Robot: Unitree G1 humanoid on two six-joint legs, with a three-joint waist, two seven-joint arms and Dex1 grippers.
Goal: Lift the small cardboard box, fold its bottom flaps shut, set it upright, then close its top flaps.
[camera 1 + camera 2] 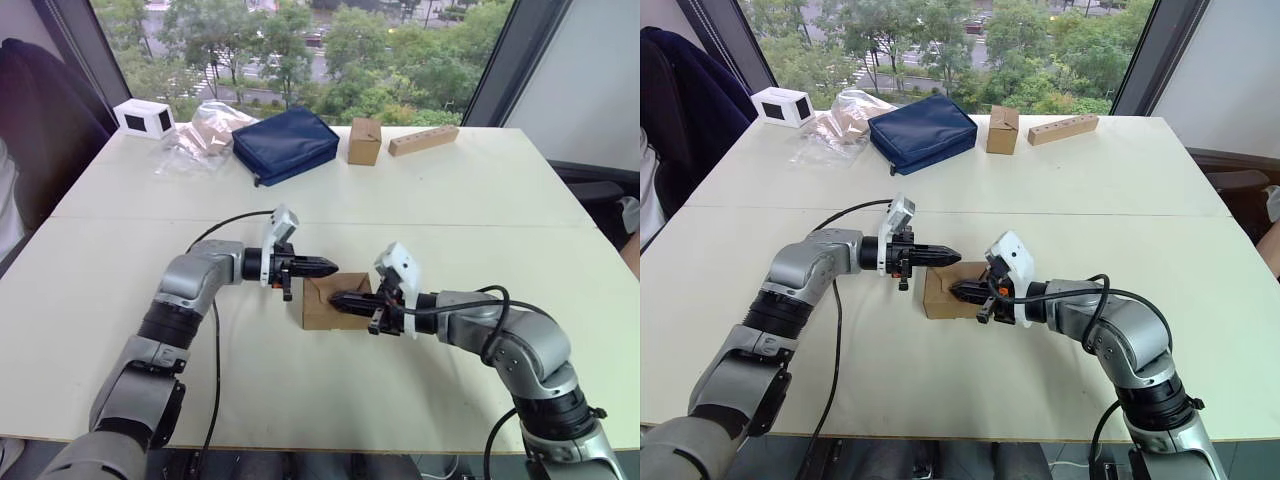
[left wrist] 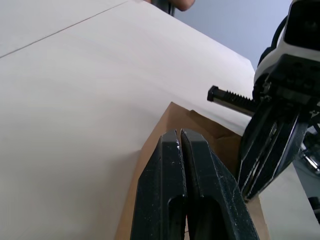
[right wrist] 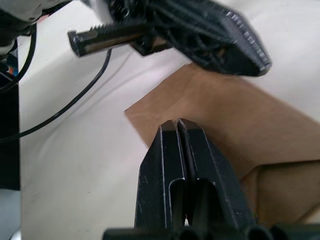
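The small cardboard box (image 1: 322, 308) rests on the white table (image 1: 420, 230) near its front middle, between my two arms. My left gripper (image 1: 331, 267) is shut with nothing in it, and its tip hovers just over the box's far top edge. From the other side, my right gripper (image 1: 335, 298) lies shut and empty across the box's top, its tip pointing toward my left. In the left wrist view the shut fingers (image 2: 200, 170) lie over the brown box (image 2: 200, 122), facing the right gripper (image 2: 265, 160). In the right wrist view the brown flap surface (image 3: 240, 120) spreads beneath my fingers (image 3: 165, 165).
At the table's far side lie a navy pouch (image 1: 285, 143), a smaller taller brown box (image 1: 364, 140), a long tan block (image 1: 423, 139), a crumpled plastic bag (image 1: 200, 135) and a white box (image 1: 143, 117). A black cable (image 1: 215, 235) trails from my left arm.
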